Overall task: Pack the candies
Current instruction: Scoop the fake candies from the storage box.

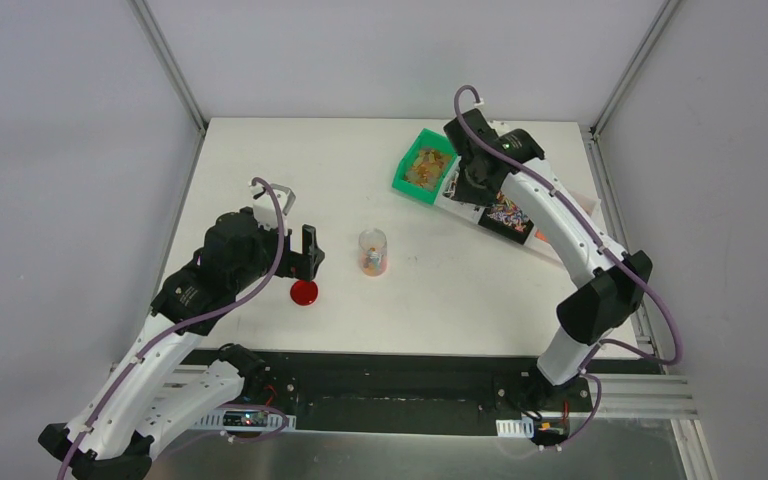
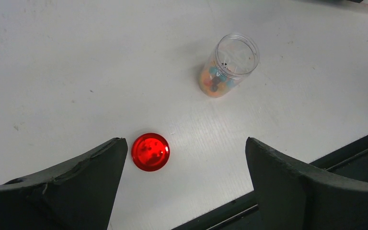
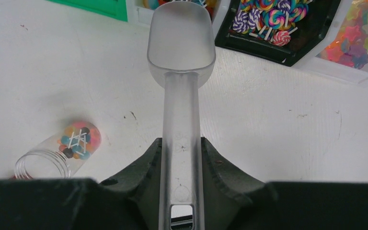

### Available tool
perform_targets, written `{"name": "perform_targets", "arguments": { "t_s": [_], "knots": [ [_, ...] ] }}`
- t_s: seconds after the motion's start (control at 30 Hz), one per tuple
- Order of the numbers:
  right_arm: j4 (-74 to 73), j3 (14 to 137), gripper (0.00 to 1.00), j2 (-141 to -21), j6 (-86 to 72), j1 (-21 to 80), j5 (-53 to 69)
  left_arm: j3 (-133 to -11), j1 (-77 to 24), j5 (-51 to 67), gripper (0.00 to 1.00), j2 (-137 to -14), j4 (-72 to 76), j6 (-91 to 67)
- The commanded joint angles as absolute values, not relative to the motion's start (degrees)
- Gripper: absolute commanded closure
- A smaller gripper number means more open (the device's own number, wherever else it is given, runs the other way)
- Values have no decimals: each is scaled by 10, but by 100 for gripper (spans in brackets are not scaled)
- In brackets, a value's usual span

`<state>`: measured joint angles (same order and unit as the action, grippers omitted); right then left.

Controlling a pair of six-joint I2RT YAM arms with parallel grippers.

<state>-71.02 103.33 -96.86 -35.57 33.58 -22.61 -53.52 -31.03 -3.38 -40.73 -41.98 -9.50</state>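
A clear jar (image 1: 372, 251) stands open mid-table with a few multicoloured candies (image 2: 215, 80) at its bottom; it also shows in the right wrist view (image 3: 67, 151). More candies fill the green bin (image 1: 425, 165) and the black tray (image 3: 278, 26) of swirl lollipops. My right gripper (image 3: 181, 143) is shut on the handle of the clear plastic scoop (image 3: 181, 43), whose empty bowl is close to the bins. My left gripper (image 2: 184, 143) is open and empty, hovering over the table beside the flat red lid (image 2: 150, 152). The lid lies just inside its left finger (image 2: 91, 172).
A clear tray (image 3: 359, 36) of star-shaped sweets sits right of the black tray. The bins cluster at the back right, under my right arm (image 1: 560, 220). The table's dark front rail (image 2: 316, 163) runs close in front of the lid.
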Motion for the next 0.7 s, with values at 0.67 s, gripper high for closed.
{"name": "perform_targets", "arguments": {
  "t_s": [0.67],
  "knots": [
    [-682,1104,100,-1063,-369,273,-140,-532,-306,-30,1,-391,-398,-88]
  ]
}}
